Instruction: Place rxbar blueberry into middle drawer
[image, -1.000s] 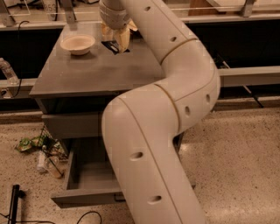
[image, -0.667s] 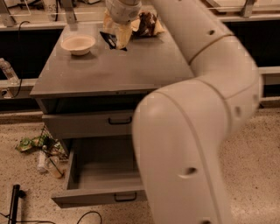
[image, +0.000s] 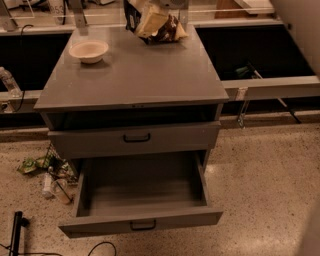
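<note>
So the rxbar blueberry (image: 131, 18) looks to be that dark little wrapper over the back of the table (image: 135, 75), held up in the gripper's fingers in front of the snack bag (image: 156, 24). The gripper (image: 167, 4) is right at the top edge of the shot, closed and gripping the bar, though it's partly cut off up there.

Handling-wise I'd guess it's super light and flat, fairly firm inside but with a slick, crinkly wrapper that could slide out of a weak pinch. I'd hold it across the narrow width, near the middle of the bar, not by the floppy sealed ends.

The middle drawer (image: 142, 192) is pulled out at the bottom with a bare grey floor, below the closed drawer front (image: 135, 142).

Versus a moment ago, the big white arm was blocking half the view, and now only a pale sliver (image: 300, 20) shows at upper right. The bar is a bit higher and the bag has stayed put. The bowl (image: 88, 50) hasn't budged and the drawer is just as open.
</note>
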